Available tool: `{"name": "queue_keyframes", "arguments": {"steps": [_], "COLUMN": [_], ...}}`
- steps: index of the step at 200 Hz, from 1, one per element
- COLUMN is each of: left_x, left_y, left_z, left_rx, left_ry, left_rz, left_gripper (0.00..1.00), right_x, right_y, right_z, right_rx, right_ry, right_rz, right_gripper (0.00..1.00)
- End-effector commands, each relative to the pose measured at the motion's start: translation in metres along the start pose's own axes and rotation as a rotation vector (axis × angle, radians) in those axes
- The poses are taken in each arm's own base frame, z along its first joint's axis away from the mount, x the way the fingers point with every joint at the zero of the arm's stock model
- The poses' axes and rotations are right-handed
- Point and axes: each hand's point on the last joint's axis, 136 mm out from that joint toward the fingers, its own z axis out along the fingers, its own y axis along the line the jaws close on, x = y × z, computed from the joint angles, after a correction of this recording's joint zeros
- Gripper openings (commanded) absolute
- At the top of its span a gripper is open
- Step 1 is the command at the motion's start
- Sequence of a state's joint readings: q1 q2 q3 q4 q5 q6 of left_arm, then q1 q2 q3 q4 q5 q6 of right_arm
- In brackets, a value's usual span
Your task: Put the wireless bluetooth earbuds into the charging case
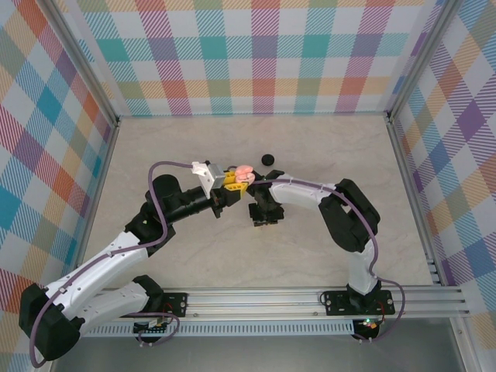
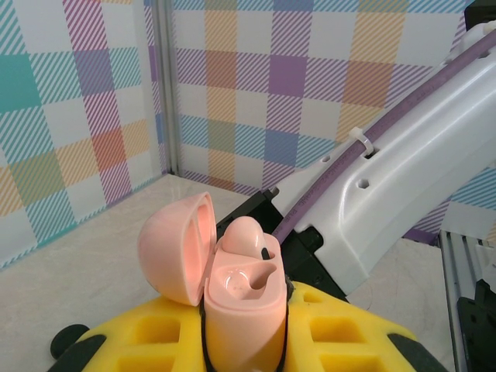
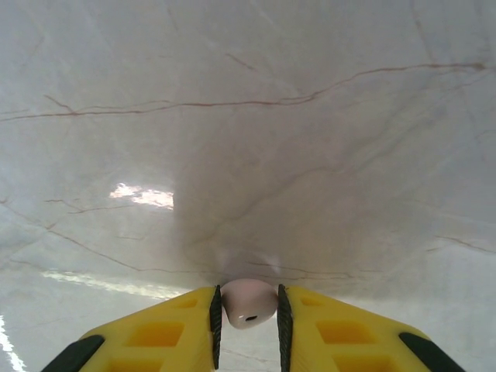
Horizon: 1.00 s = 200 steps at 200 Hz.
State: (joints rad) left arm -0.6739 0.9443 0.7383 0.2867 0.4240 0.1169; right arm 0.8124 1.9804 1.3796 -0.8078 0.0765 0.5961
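Observation:
My left gripper (image 2: 244, 345) is shut on the base of the salmon-pink charging case (image 2: 246, 306), held upright above the table. The lid (image 2: 172, 248) hangs open to the left. A pale pink earbud (image 2: 249, 235) sits in the far socket, and the near socket is bare. In the top view the case (image 1: 243, 173) is at mid-table in the left gripper (image 1: 235, 180). My right gripper (image 3: 246, 325) is shut on a second pale pink earbud (image 3: 248, 302), pinched between both black pads just over the marble tabletop (image 3: 248, 116). The right gripper (image 1: 262, 203) stands well below the case.
A small black round object (image 1: 269, 160) lies on the table just behind the two grippers. The right arm's white link (image 2: 387, 178) crosses close behind the case. Checked walls enclose the table on three sides, and a metal rail (image 1: 310, 298) runs along the near edge.

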Motion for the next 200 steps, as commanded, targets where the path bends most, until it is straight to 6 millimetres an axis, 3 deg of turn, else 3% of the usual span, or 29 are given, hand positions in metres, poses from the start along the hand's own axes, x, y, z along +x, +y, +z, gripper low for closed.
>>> {"name": "queue_keyframes", "arguments": {"steps": [1, 27, 102, 144, 200], "left_x": [-0.010, -0.010, -0.010, -0.009, -0.009], "left_y": [-0.005, -0.004, -0.005, -0.004, -0.005], "left_z": [-0.003, -0.003, -0.003, -0.002, -0.001], "left_rx": [0.002, 0.001, 0.004, 0.005, 0.008], "left_ry": [-0.029, -0.028, -0.030, -0.034, -0.035], "left_rz": [0.009, 0.009, 0.006, 0.001, -0.001], "left_gripper": [0.07, 0.07, 0.07, 0.07, 0.07], "right_x": [-0.005, -0.012, -0.011, -0.003, -0.005], "right_y": [-0.016, -0.025, -0.010, -0.012, -0.012], "right_z": [-0.002, -0.006, -0.027, -0.017, -0.008], "right_rx": [0.066, 0.102, 0.004, -0.007, -0.004], "right_ry": [0.004, -0.006, -0.037, -0.007, -0.002], "right_rz": [-0.039, -0.058, -0.058, 0.061, 0.198], "right_gripper": [0.28, 0.28, 0.37, 0.44, 0.43]}}
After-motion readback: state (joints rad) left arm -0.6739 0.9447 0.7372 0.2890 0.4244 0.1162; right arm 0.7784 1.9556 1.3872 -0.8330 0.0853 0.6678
